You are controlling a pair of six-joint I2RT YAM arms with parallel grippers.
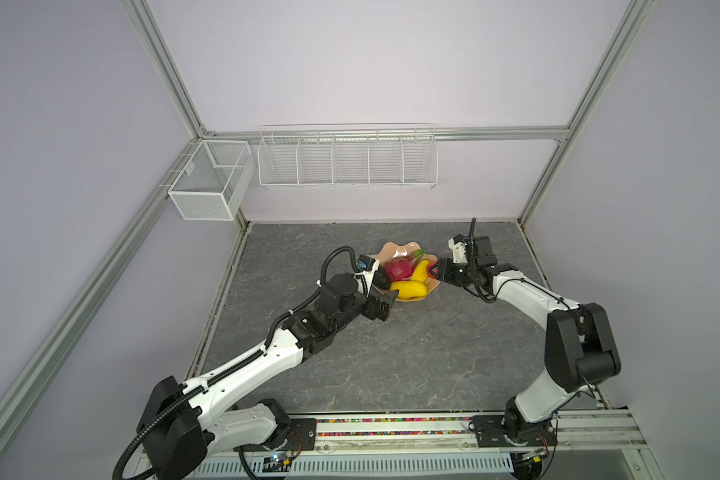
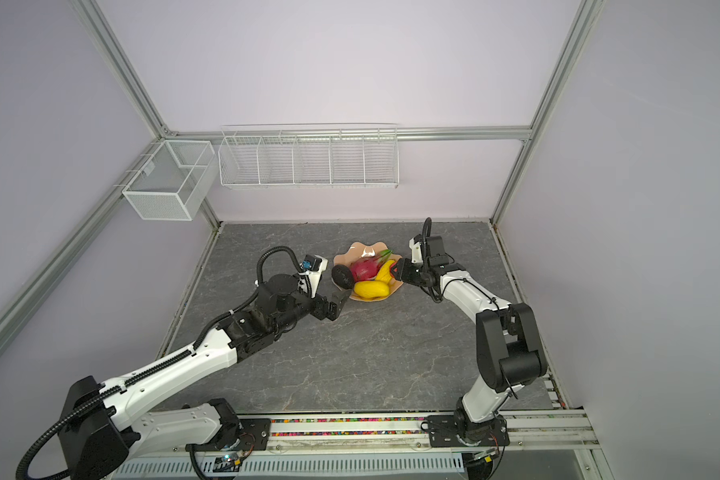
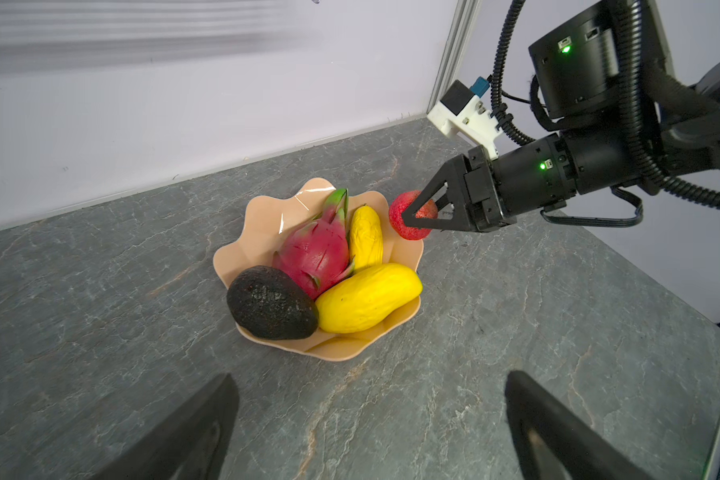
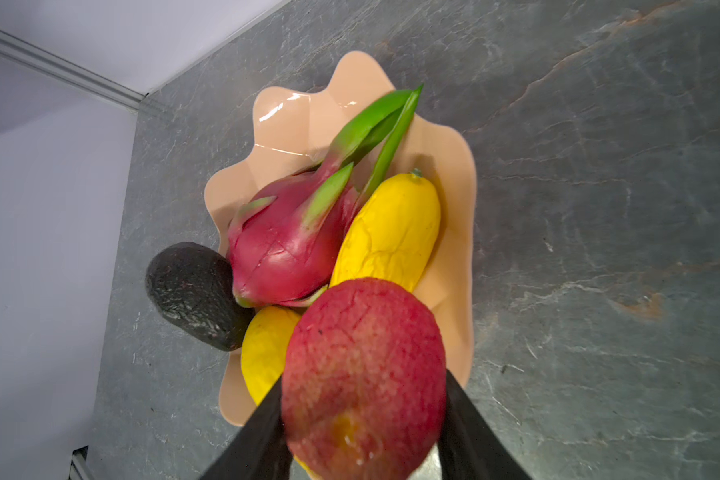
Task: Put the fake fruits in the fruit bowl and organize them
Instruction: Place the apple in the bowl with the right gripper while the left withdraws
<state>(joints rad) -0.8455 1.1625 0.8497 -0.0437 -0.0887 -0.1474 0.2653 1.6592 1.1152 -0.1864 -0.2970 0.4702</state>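
Findings, as read in a top view: the fruit bowl [image 2: 350, 254] stands on the table [image 2: 371, 353], toward 12 o'clock from the table's middle. Four fruits lie in it.

- **Centre:** the dragon fruit [image 3: 316, 253], green tip pointing to 1 o'clock.
- **9 o'clock:** the avocado [image 3: 269, 303], overhanging the rim.
- **6 o'clock:** one yellow fruit [image 3: 366, 297], lying across.
- **3 o'clock:** the second yellow fruit [image 3: 366, 239], against the dragon fruit.

Your right gripper [image 3: 410, 217] has its jaws closed partway on the apple [image 4: 364, 365], gripped on both sides at the bowl's 3 o'clock rim, clear of the table. Whether the apple touches the rim, you cannot tell.

Your left gripper [image 3: 371, 376] stands with its jaws spread wide and nothing in them, outside the bowl at 7 o'clock.
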